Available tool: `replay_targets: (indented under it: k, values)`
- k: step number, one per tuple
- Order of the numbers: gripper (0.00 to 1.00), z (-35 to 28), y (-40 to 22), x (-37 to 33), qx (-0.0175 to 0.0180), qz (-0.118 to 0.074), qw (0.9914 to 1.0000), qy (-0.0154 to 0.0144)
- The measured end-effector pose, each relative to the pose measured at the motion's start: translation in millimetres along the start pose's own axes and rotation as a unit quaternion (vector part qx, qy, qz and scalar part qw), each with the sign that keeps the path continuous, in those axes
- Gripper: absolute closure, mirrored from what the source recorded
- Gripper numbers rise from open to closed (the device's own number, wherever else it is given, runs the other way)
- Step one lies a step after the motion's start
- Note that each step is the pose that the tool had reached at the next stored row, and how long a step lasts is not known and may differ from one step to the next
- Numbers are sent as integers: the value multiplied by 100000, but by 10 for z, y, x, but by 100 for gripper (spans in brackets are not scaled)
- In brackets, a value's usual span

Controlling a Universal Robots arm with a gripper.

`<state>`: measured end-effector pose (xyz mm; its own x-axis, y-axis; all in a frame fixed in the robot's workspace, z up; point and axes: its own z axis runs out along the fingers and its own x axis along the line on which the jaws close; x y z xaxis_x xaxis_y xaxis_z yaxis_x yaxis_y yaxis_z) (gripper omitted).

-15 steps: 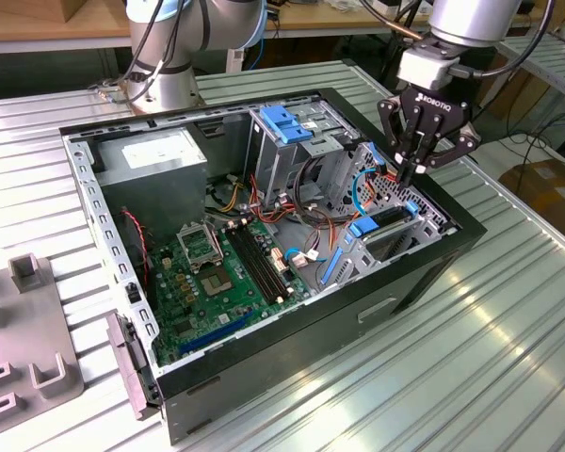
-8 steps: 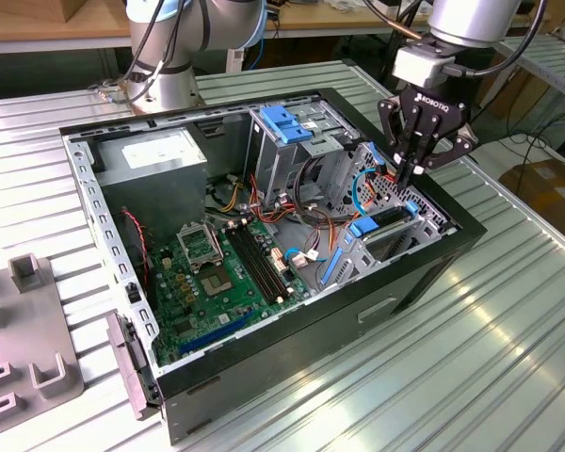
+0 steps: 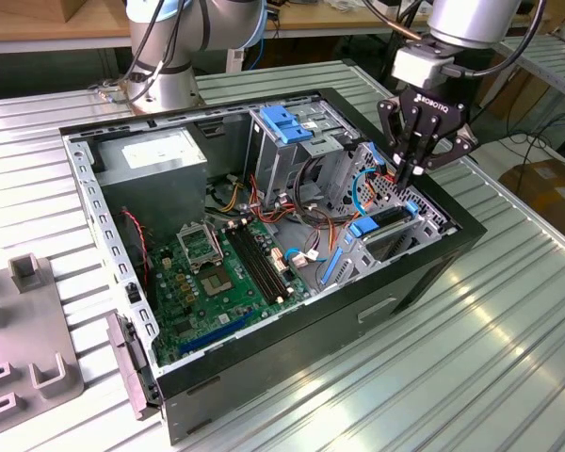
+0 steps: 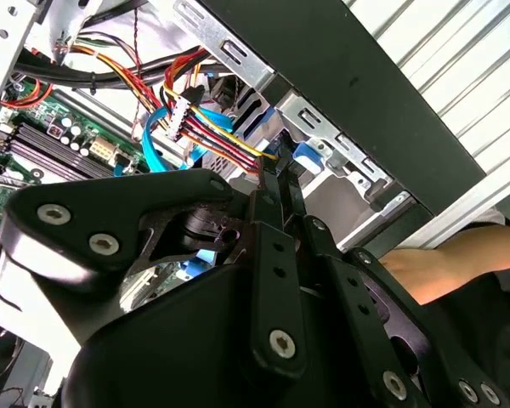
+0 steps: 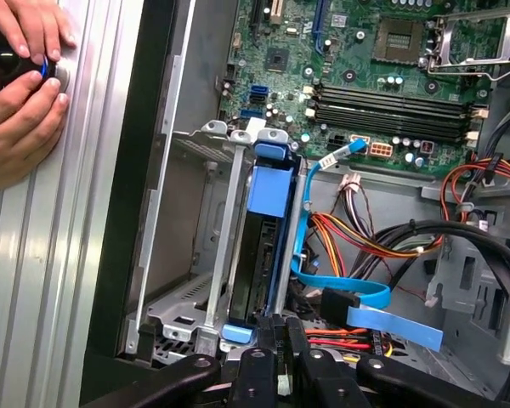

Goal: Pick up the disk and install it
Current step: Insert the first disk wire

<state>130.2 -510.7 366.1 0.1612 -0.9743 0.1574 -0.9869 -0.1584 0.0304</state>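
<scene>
Gripper (image 3: 416, 172) — fingers closed on the bundle of red and yellow wires, poised at the open computer case's (image 3: 433, 259) front corner. Disk (image 5: 263, 246) — seated edge-up in the metal drive cage (image 5: 217, 255) directly below the gripper, blue bracket showing, blue cable (image 5: 340, 293) beside it. A person's hands (image 5: 21, 85) rested on the desk (image 3: 508, 358) past the case.

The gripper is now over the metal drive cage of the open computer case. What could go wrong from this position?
1. The gripper hangs close to the blue flat data cable and holds the bundle of red, orange and yellow wires; a sideways move could snag or pull them.
2. The disk, a flat hard drive in a blue plastic bracket, stands edge-on in the narrow metal cage; a skewed push might jam it.
3. A person's hands rest beside the case, possibly within the arm's reach.
</scene>
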Motion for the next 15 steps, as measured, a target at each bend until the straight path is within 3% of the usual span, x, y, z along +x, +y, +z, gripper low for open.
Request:
replay_targets:
  k: [5,7,8,12,15]
  values:
    - [83,10,-1,-2,-547,3442,99939,-109]
    - [83,16,-1,-2,-810,5083,99867,-155]
    - [83,23,-1,-4,-1141,7153,99737,-218]
    - [83,40,-1,-4,-1281,8060,99666,-257]
    - [83,53,2,22,-1162,8064,99666,-630]
